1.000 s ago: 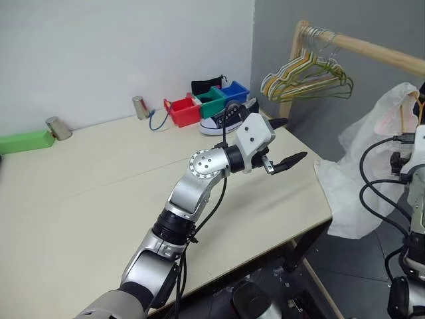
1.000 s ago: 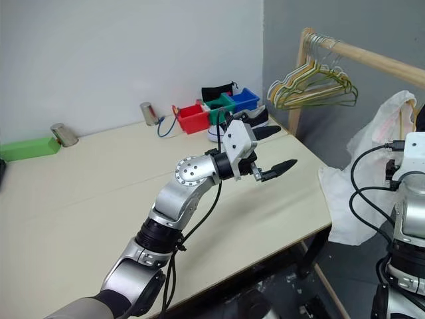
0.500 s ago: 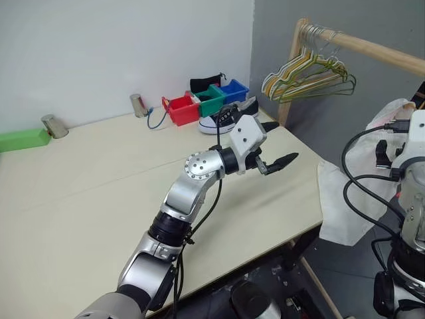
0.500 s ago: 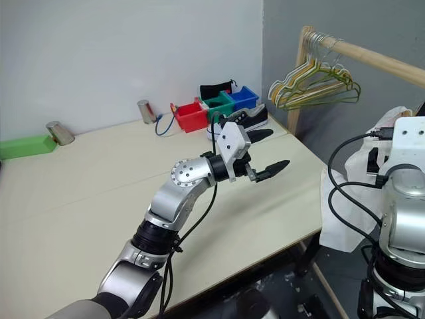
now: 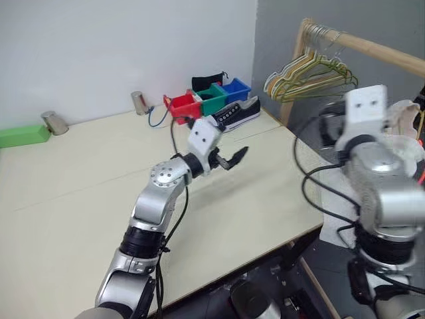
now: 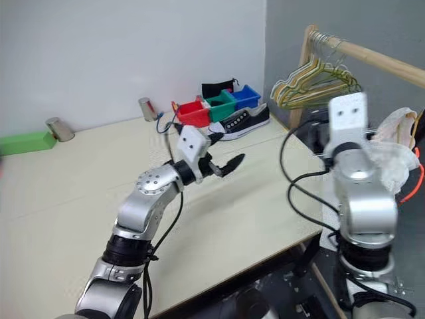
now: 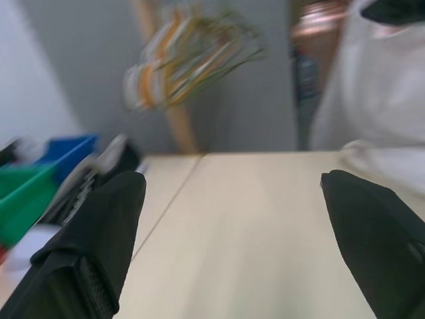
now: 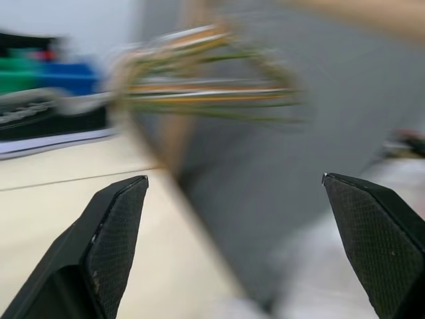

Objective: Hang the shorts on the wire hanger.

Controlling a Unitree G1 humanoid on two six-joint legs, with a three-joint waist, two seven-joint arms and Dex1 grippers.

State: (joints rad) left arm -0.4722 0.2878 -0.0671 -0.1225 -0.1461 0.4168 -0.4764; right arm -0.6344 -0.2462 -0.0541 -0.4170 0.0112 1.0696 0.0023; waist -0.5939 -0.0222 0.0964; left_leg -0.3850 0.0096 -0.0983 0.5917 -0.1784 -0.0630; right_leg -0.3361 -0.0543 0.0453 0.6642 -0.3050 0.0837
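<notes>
One shorts (image 6: 392,149), three bins (image 5: 209,100), two cups (image 5: 138,103).

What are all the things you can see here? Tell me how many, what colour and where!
Table: one, pale beige, under the left arm.
Bins: three, red, green and blue, in a row at the table's far edge.
Shoe: one, black and white, in front of the bins.
Metal cups: two, silver, standing near the wall.
Block: one, green, far left by the wall.
Rail: one, wooden, right of the table.
Hangers: a bunch, pale green and yellow, on the rail.
Shorts: one, white, orange-red string, behind the right arm.
Left tool: black fingers, open, above the table.
Right tool: black fingers, open.
</notes>
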